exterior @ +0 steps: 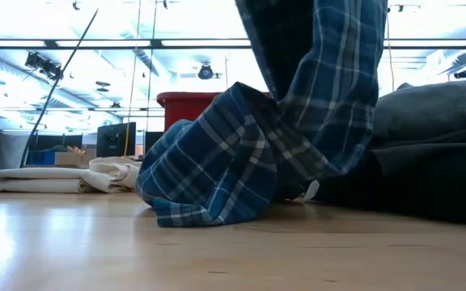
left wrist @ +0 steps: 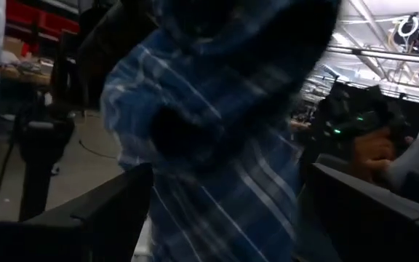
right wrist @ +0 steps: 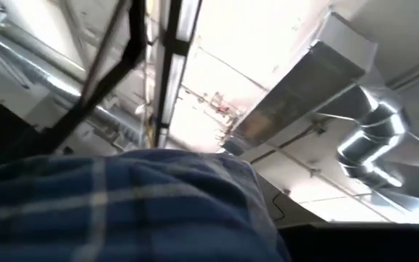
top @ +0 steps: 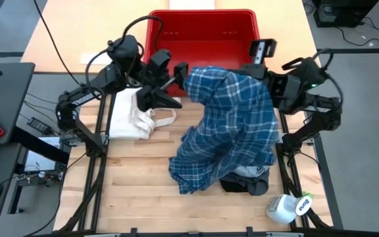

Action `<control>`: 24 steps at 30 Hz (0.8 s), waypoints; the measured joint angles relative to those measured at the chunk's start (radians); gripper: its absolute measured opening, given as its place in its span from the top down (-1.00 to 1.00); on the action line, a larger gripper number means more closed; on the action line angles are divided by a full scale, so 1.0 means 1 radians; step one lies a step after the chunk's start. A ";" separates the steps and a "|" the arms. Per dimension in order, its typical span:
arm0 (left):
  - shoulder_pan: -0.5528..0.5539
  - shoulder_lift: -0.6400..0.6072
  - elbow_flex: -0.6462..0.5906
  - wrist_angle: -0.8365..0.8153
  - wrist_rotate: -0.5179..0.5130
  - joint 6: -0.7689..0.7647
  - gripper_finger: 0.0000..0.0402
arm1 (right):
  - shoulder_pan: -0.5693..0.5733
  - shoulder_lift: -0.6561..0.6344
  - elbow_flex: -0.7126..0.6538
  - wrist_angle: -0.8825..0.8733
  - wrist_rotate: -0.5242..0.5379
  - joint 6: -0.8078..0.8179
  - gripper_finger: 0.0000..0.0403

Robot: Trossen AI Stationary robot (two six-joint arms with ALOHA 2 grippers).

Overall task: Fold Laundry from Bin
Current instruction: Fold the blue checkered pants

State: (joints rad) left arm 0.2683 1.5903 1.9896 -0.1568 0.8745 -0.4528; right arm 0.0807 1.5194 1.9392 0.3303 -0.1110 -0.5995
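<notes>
The blue-and-white plaid shirt (top: 232, 125) hangs from my raised right arm in front of the red bin (top: 206, 36). Its lower end (exterior: 209, 178) lies bunched on the table. My right gripper is buried under the shirt's upper part (right wrist: 122, 211), and its fingers do not show. My left gripper (top: 179, 76) stands open at the shirt's upper left edge. In the left wrist view the cloth (left wrist: 217, 145) hangs just ahead, between the two fingers. Whether they touch it, I cannot tell. More dark and grey laundry (top: 245, 181) lies under the shirt's lower right. My right gripper is shut on the plaid shirt, but the cloth draped over it (top: 245, 82) hides the place of contact. The shirt hangs slack below it, its lower end (top: 199, 171) resting on the table.
A cream-white cloth with strap loops (top: 137, 118) lies at the left, below my left arm. A white spray bottle (top: 288, 207) lies near the table's front right corner. Bare wood shows along the near left of the table (top: 137, 197).
</notes>
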 joint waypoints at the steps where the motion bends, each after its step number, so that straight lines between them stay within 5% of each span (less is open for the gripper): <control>1: -0.004 0.008 0.000 0.014 -0.011 0.001 -0.82 | -0.006 0.012 0.000 0.019 0.006 0.001 0.96; 11: 0.009 0.016 0.000 0.110 -0.092 0.079 -0.82 | -0.019 0.076 0.000 0.268 0.005 0.002 0.96; 24: -0.001 0.015 0.000 0.199 -0.096 0.060 -0.65 | -0.019 0.079 -0.002 0.125 0.222 -0.125 0.96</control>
State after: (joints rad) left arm 0.2670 1.6051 1.9896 0.0419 0.7788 -0.3932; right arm 0.0612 1.5980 1.9373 0.4551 0.1112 -0.7241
